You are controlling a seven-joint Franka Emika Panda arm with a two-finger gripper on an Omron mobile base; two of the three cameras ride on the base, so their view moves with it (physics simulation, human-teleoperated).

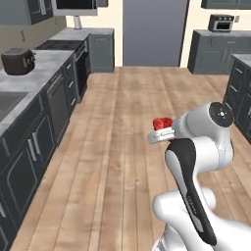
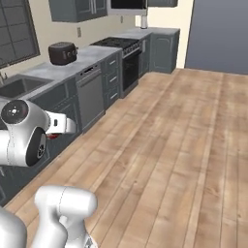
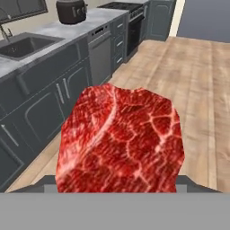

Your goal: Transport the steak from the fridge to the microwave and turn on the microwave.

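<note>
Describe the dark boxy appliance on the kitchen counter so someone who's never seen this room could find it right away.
Follow the long grey counter along the wall, between the sink and the black stove. The toaster stands there by itself, a squat, dark brown box with rounded corners. Everything else on that run is flat and built in.

A dark toaster is sitting on the grey counter (image 2: 72, 63), ahead and left of the end effector. A sink (image 2: 17, 87) is lying nearer, to its left. The black stove (image 2: 118, 43) is standing farther ahead, and wooden floor (image 2: 184, 145) is stretching to its right.
</note>
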